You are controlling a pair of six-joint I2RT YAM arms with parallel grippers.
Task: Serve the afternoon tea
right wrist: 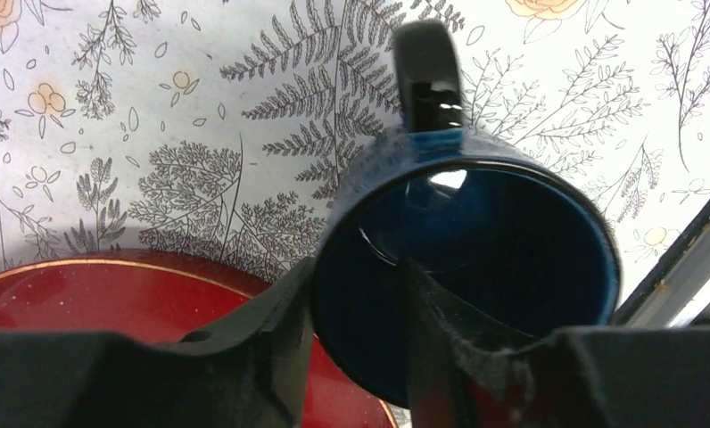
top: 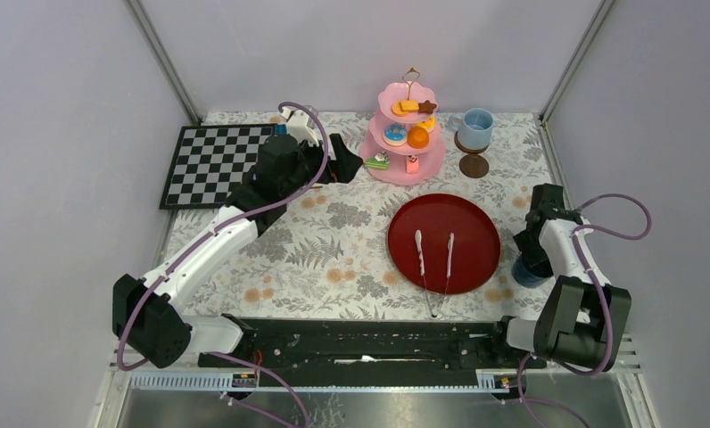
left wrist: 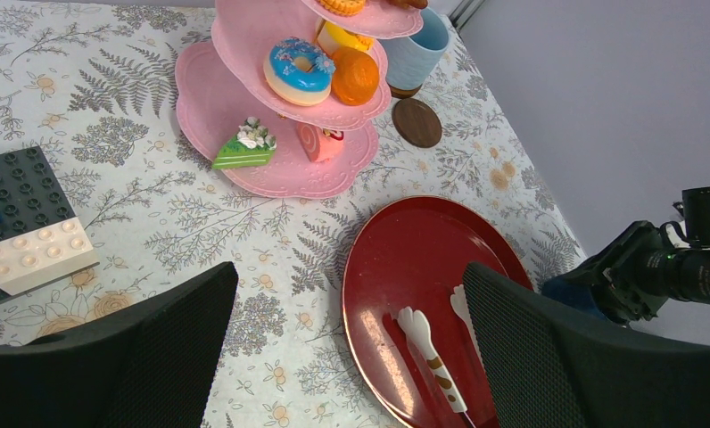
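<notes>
The pink three-tier stand (top: 408,134) stands at the back with toy sweets on it: a blue donut (left wrist: 298,67), an orange piece (left wrist: 356,76), a green cake slice (left wrist: 244,147) and a pink roll (left wrist: 316,143). A light blue cup (top: 474,127) stands right of it, with a brown saucer (top: 474,165) in front. My left gripper (top: 347,167) is open and empty, just left of the stand's bottom tier. My right gripper (right wrist: 356,312) is closing on the wall of a dark blue cup (right wrist: 476,259), one finger inside the rim and one outside, by the tray's right edge (top: 528,267).
A dark red round tray (top: 476,223) lies in the middle with white tongs (top: 433,259) on it. A checkered board (top: 213,160) lies at the back left. Toy bricks (left wrist: 30,232) lie near my left gripper. The table edge is close to the right of the dark cup.
</notes>
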